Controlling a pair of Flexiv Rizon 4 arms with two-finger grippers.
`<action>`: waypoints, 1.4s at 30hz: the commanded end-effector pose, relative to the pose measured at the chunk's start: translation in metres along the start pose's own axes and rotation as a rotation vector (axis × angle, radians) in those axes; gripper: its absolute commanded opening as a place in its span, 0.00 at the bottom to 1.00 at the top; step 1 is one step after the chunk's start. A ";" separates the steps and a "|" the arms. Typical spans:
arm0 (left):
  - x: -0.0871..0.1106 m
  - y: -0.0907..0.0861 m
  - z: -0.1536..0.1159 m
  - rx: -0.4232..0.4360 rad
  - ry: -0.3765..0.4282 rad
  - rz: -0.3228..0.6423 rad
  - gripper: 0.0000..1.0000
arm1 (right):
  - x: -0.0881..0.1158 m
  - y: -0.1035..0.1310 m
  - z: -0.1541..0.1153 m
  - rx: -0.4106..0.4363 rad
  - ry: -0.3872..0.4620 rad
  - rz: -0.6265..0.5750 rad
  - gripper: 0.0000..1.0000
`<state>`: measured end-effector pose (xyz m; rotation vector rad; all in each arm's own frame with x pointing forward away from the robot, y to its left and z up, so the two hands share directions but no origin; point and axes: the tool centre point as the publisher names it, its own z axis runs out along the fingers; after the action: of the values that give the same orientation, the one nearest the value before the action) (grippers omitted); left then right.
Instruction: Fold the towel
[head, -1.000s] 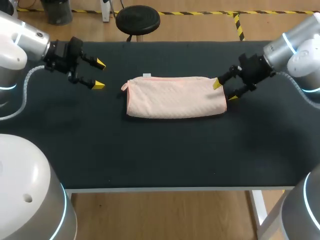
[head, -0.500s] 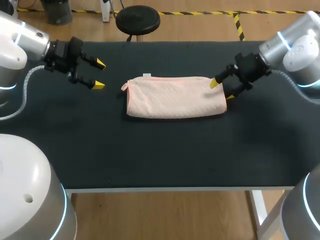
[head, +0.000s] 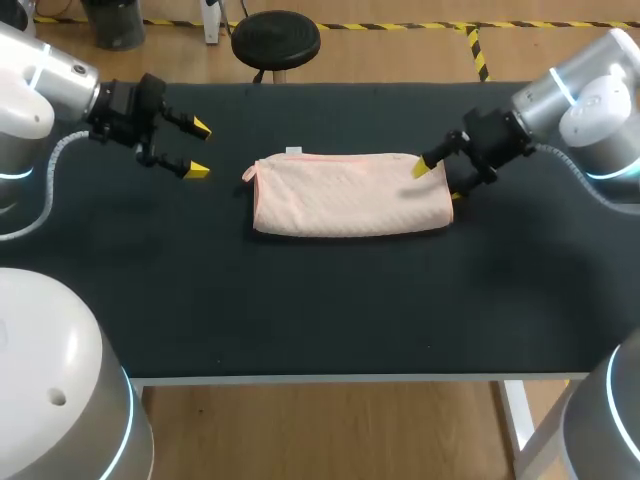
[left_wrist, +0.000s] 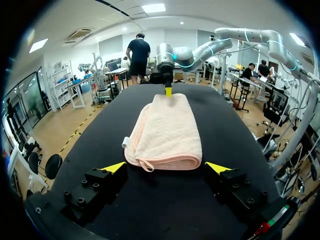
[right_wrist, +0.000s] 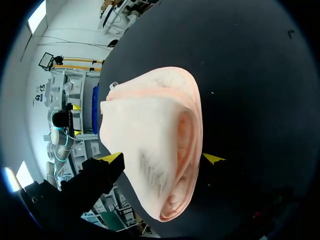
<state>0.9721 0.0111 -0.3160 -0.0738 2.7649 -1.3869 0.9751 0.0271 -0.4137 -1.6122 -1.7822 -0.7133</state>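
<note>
Towel (head: 350, 195) first: it lies near the middle of the bench (head: 330, 300) as a long pink band, already doubled over once, its ends pointing toward my two arms.

Over the last second my right gripper (head: 437, 181) has crept in from just off the towel's right end. Its far yellow tip now sits over the far right corner of the cloth, and the near tip is just off the right end, about midway along it. In the right wrist view the towel's end lies between the fingers, which stand wide. I can't see them pinching from both sides yet, so I count nothing as held.

My left gripper (head: 198, 148) hasn't budged. It hangs wide open off the towel's left end, well apart from it.

As I read it, the approach is about done. What's needed next is to close on that right end, catching all the layers, then carry it over toward the left.
</note>
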 end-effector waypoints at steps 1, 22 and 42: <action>0.000 0.001 0.000 0.001 -0.002 0.001 1.00 | 0.000 0.001 0.008 0.002 0.007 -0.001 1.00; 0.000 0.001 0.000 0.001 -0.002 0.001 1.00 | 0.007 -0.001 0.005 -0.003 -0.031 -0.009 0.00; 0.000 0.001 0.000 0.001 -0.002 0.001 1.00 | 0.104 0.016 0.008 -0.131 -0.047 -0.022 0.00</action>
<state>0.9722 0.0111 -0.3162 -0.0738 2.7645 -1.3878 0.9927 0.0915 -0.3503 -1.6914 -1.8138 -0.8026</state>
